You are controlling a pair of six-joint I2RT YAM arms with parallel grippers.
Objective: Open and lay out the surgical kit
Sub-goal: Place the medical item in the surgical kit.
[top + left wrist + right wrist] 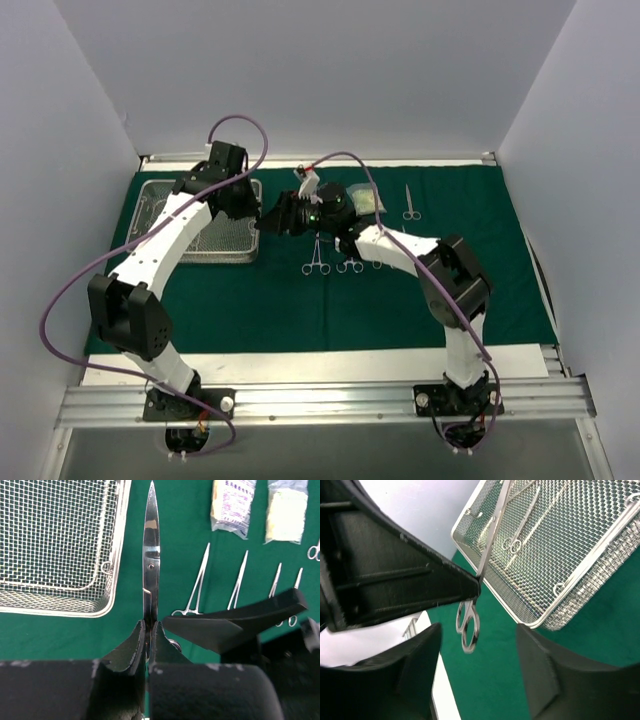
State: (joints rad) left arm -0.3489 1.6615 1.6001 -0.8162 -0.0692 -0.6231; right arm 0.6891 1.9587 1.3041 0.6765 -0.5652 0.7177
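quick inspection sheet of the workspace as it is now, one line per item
surface: dark green cloth spread flat
job's things: wire-mesh tray at the cloth's left, remaining clamps in it; laid-out clamps and two pouches on the cloth; scissors held up beside the tray
clutter: nothing seen
grippers: left pincer shut on the scissors; right pincer open, scissors' rings between its fingers
cables: purple cables loop along both arms
surroundings: white walls; metal rail at near edge
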